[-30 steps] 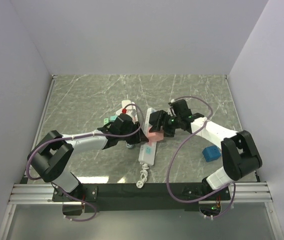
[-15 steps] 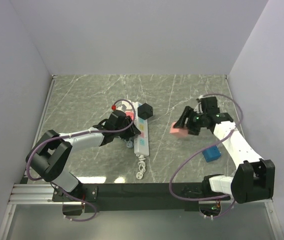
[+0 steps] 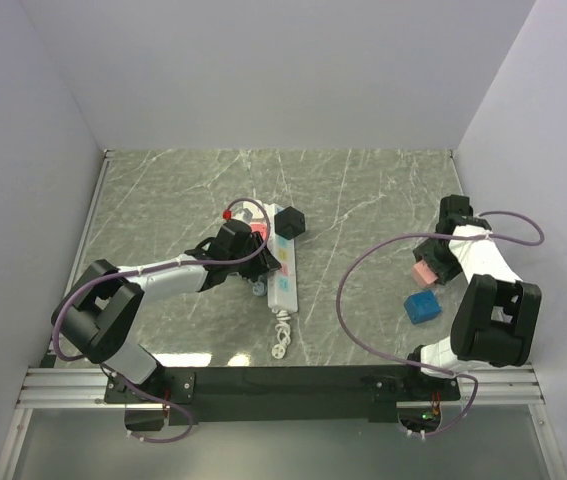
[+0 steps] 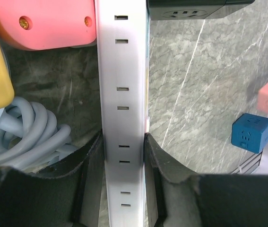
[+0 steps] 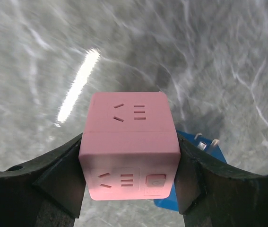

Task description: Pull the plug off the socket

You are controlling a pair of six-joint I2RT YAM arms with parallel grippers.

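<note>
Top view: my right gripper (image 3: 431, 262) has swung from the middle of the frame to the right edge. It is clamped on the pink plug (image 3: 422, 272), just above the blue cube (image 3: 422, 307). My left gripper (image 3: 259, 262) stays at the power strip (image 3: 281, 272), left of centre.

Left wrist view: my jaws pinch the strip's two sides.

Right wrist view: the plug sits gripped between my jaws, well clear of any socket. I judge the pull done, with only the set-down left.

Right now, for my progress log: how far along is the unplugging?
Done: the pink cube plug is off the power strip, which the left gripper clamps. In hand: the right gripper holds it near the blue cube. Left: setting it down; a black cube sits at the strip's end.
</note>
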